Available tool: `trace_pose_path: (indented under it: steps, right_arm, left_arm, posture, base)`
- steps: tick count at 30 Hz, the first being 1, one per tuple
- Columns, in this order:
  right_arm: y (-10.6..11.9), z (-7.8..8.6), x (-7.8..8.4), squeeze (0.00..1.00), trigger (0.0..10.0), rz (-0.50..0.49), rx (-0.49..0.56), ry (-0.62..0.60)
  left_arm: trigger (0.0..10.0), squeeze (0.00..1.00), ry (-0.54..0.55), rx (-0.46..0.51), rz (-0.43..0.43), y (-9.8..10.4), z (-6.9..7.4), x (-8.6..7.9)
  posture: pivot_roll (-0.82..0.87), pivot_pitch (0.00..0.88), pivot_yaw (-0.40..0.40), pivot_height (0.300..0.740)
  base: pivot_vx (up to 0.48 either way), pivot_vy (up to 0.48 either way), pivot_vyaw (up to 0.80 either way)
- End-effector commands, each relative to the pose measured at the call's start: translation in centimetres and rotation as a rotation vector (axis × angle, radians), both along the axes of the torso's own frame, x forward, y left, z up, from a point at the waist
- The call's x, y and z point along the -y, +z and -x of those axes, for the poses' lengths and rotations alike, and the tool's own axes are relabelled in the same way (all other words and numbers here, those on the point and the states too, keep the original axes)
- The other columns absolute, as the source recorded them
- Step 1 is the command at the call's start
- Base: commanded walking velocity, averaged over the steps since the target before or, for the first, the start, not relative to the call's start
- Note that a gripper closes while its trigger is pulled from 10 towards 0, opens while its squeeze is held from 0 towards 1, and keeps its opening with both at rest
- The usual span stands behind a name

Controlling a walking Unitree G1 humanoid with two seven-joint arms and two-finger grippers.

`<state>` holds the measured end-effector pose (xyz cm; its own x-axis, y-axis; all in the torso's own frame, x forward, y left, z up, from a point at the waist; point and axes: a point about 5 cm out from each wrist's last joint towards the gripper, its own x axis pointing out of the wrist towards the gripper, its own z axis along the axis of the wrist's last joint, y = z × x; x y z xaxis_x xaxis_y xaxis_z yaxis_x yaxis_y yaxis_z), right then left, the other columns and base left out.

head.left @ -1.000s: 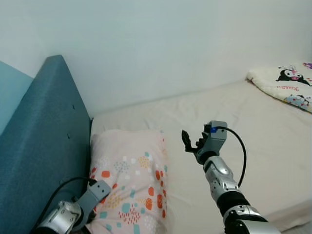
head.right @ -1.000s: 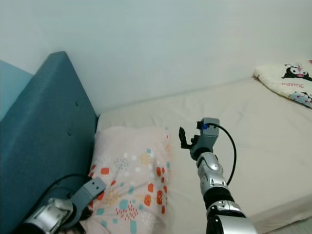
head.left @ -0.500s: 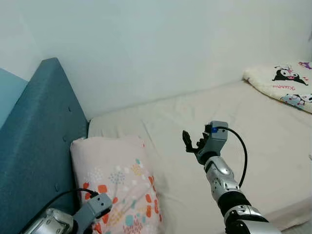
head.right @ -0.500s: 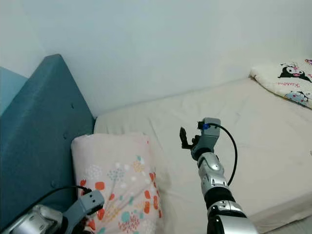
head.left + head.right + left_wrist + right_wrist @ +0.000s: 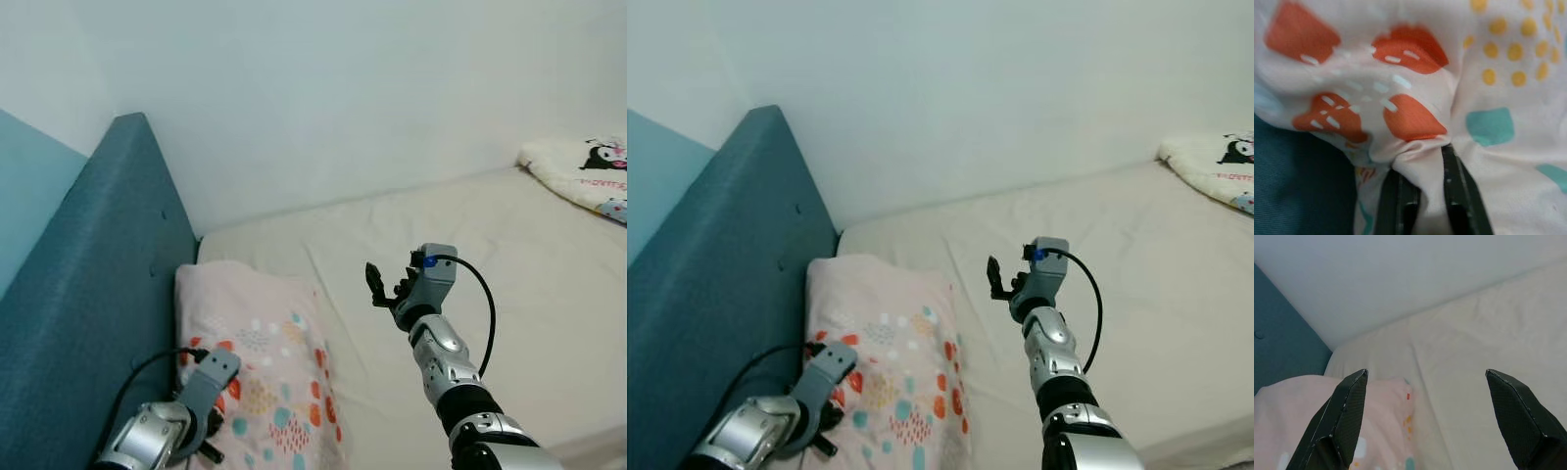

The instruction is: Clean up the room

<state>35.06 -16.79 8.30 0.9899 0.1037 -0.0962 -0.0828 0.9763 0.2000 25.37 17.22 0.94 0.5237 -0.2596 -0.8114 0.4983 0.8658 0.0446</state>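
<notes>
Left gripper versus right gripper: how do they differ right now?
The left gripper is shut on a fold of the pink patterned pillow beside the teal upholstered headboard; the right gripper is open and holds nothing. The left sits low at the pillow; the right is raised above the beige mattress. Both have black fingers.

We count one pillow (image 5: 265,362) on one bed (image 5: 509,245) — pink, with coloured spots. One folded blanket (image 5: 583,171) lies at the far corner. One blue headboard (image 5: 88,313) stands alongside. We see two grippers — the left (image 5: 1422,196), the right (image 5: 1427,416).
</notes>
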Motion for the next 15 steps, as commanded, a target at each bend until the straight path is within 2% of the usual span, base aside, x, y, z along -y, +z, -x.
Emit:
trace_pose_path:
  steps: [1, 3, 4, 5, 7, 8, 10, 11, 13, 14, 15]
  right_arm:
    - [-0.2, 0.1, -0.5, 0.00, 10.0, -0.009, -0.009, 0.013]
    - [-0.2, 0.1, -0.5, 0.00, 10.0, -0.009, -0.008, 0.013]
    - [-0.1, 0.1, -0.4, 0.00, 10.0, -0.009, -0.007, 0.011]
    - [-0.1, 0.1, -0.4, 0.00, 10.0, -0.009, -0.007, 0.011]
    - [-0.1, 0.1, -0.4, 0.00, 10.0, -0.009, -0.007, 0.010]
    - [-0.1, 0.1, -0.4, 0.00, 10.0, -0.009, -0.007, 0.010]
    - [-0.2, 0.1, -0.4, 0.00, 10.0, -0.010, -0.008, 0.011]
    - [-0.2, 0.1, -0.4, 0.00, 10.0, -0.010, -0.008, 0.011]
    - [-0.3, 0.1, -0.5, 0.00, 10.0, -0.011, -0.011, 0.015]
    - [-0.3, 0.1, -0.5, 0.00, 10.0, -0.010, -0.012, 0.017]
    - [-0.3, 0.1, -0.5, 0.00, 10.0, -0.010, -0.012, 0.017]
  left_arm:
    - [10.0, 1.00, 0.012, 0.037, -0.014, 0.4, -0.6, -0.5]
    - [10.0, 1.00, 0.024, 0.056, -0.034, 0.6, -0.9, -0.8]
    - [10.0, 1.00, -0.016, 0.111, -0.157, 1.5, -1.6, -2.4]
    - [10.0, 1.00, -0.016, 0.111, -0.157, 1.5, -1.6, -2.4]
    - [10.0, 1.00, -0.097, 0.162, -0.248, 2.5, -2.1, -3.4]
    - [10.0, 1.00, -0.097, 0.162, -0.248, 2.5, -2.1, -3.4]
    - [10.0, 1.00, -0.178, 0.189, -0.278, 3.0, -2.3, -3.7]
    - [10.0, 1.00, -0.178, 0.189, -0.278, 3.0, -2.3, -3.7]
    - [10.0, 1.00, -0.346, 0.231, -0.215, 5.0, -2.0, -3.4]
    - [10.0, 1.00, -0.451, 0.258, -0.129, 6.3, -1.5, -2.7]
    - [10.0, 1.00, -0.451, 0.258, -0.129, 6.3, -1.5, -2.7]
  posture:
    - [-0.20, 0.000, 0.054, 0.740]
    - [-0.20, 0.000, 0.056, 0.740]
    - [-0.20, 0.000, 0.056, 0.740]
    - [-0.20, 0.000, 0.056, 0.740]
    - [-0.20, 0.000, 0.056, 0.740]
    - [-0.20, 0.000, 0.056, 0.740]
    - [-0.19, 0.000, 0.055, 0.740]
    - [-0.19, 0.000, 0.055, 0.740]
    - [-0.19, 0.000, 0.053, 0.740]
    - [-0.19, 0.000, 0.051, 0.740]
    - [-0.19, 0.000, 0.051, 0.740]
  base:
    - [0.000, 0.000, 0.00]
    - [0.000, 0.000, 0.00]
    - [0.000, 0.000, 0.00]
    - [0.000, 0.000, 0.00]
    - [0.000, 0.000, 0.00]
    - [0.000, 0.000, 0.00]
    - [0.000, 0.000, 0.00]
    - [0.000, 0.000, 0.00]
    - [0.000, 0.000, 0.00]
    - [0.000, 0.000, 0.00]
    - [0.000, 0.000, 0.00]
